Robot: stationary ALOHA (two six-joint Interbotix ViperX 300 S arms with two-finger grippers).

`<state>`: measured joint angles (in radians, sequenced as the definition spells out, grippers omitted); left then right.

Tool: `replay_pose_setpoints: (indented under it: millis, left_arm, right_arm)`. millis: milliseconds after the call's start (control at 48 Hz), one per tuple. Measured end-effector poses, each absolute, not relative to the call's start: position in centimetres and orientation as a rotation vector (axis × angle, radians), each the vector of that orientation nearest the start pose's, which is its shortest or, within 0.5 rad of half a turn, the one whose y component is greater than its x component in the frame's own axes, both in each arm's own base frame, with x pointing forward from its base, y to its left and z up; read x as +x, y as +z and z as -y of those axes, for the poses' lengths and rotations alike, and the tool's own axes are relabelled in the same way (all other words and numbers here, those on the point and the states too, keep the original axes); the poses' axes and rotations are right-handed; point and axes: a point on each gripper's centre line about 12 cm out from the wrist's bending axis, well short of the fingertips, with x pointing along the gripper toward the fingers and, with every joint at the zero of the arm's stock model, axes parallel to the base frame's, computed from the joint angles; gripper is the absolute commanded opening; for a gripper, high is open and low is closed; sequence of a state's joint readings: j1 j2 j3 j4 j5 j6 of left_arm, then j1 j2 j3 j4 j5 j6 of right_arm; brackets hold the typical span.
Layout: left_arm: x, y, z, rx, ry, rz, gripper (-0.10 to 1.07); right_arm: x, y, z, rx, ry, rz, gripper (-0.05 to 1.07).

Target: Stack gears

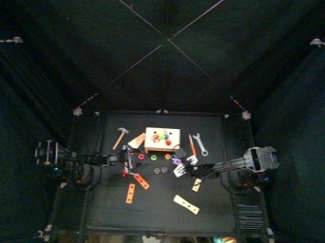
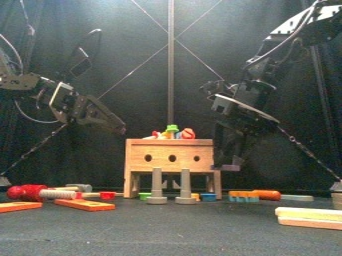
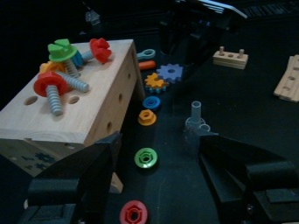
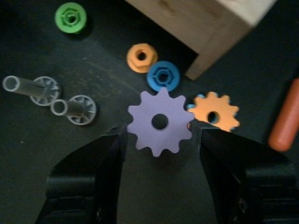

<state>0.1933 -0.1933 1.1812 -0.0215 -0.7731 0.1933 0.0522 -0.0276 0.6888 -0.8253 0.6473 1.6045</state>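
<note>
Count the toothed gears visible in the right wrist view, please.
3. A purple gear sits between the right tool's jaws, apparently held; an orange gear lies on a blue gear just beside it, near the wooden block. Others may be hidden.

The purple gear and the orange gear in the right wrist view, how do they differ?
The purple gear sits between the right tool's jaws; the orange gear lies just outside them, beside it. The purple gear looks larger than the orange gear, though it may simply be nearer the camera. Purple is pale lilac, orange is bright. Both are flat toothed wheels with a centre hole.
</note>
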Motion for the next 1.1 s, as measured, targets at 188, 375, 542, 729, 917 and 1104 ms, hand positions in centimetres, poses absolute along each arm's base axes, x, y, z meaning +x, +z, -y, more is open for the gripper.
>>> replay_pose_setpoints:
  millis: [188,375,542,729,917,1104]
  left_arm:
    - [27.6,15.8,-5.5,0.150,0.191,-0.230,0.95]
    - [27.6,15.8,-5.5,0.148,0.194,-0.229,0.95]
    - [27.6,15.7,-5.5,0.148,0.194,-0.230,0.95]
    - [27.3,15.6,-5.5,0.148,0.194,-0.237,0.95]
    - [27.2,15.5,-5.5,0.147,0.196,-0.241,0.95]
    - [27.2,15.5,-5.5,0.148,0.195,-0.240,0.95]
  right_arm:
    - [31.8,14.6,3.8,0.510,-0.864,-0.876,0.71]
    - [31.2,13.8,4.2,0.511,-0.888,-0.897,0.71]
    - [31.1,13.3,5.7,0.506,-0.920,-0.898,0.72]
    - [31.1,13.0,6.7,0.529,-0.928,-0.890,0.72]
    - [31.3,12.6,6.8,0.555,-0.895,-0.883,0.72]
    - [31.1,11.9,6.7,0.559,-0.902,-0.904,0.72]
